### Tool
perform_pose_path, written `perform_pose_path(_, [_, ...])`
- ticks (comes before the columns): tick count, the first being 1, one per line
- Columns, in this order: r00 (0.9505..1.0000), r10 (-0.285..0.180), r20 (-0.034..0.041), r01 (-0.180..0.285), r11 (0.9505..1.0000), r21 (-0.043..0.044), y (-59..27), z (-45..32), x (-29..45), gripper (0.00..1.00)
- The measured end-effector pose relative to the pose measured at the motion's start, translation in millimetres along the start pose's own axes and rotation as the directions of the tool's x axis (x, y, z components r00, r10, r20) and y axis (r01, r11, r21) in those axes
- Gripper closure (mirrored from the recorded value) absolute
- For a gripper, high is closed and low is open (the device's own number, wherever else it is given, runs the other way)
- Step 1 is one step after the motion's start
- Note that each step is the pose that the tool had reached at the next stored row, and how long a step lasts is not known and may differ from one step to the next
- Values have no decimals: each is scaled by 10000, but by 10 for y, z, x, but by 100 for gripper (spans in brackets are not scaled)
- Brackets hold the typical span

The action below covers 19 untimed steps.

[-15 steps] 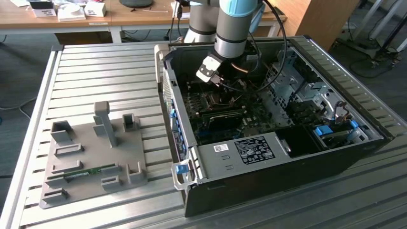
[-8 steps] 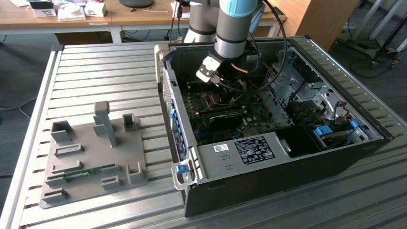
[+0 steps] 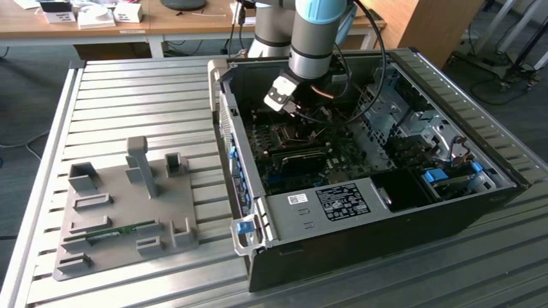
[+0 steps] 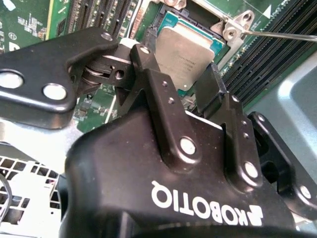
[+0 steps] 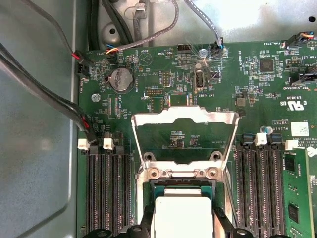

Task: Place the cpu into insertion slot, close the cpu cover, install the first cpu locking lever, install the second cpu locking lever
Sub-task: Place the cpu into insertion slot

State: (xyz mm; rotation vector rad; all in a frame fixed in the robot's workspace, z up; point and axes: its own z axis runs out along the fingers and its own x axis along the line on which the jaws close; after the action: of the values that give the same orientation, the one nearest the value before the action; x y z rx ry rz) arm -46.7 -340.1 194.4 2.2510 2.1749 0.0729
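Here, the arm reaches down into an open computer case [image 3: 479,147] that lies on a slatted metal counter [image 3: 128,96], with the gripper [image 3: 299,119] low over the green circuit board [image 5: 148,74]. In both wrist views the fingers [image 4: 148,64] are clenched on the cpu [image 4: 185,49], one on each of two opposite edges, its pale silver-grey face up. The cpu [image 5: 182,213] sits within the rim of the insertion slot [image 5: 163,185]; whether it is fully seated or just above the contacts cannot be told. In the first wrist view the cpu cover [image 5: 218,118] stands swung open at its hinged edge, beyond the slot, its cut-out centre showing the board behind. Long black memory slots [image 5: 106,193] run along both sides of the socket. A thin metal rod [image 4: 282,35] crosses near a silver lug at the slot's corner. In the exterior view, a grey fixture tray [image 3: 128,212] rests on the counter to the exterior view's left of the case.
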Motion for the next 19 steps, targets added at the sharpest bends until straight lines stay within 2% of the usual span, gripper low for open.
perform_pose_path(19, [9998,-205,-30,205,9998,8,0,9,-1,46])
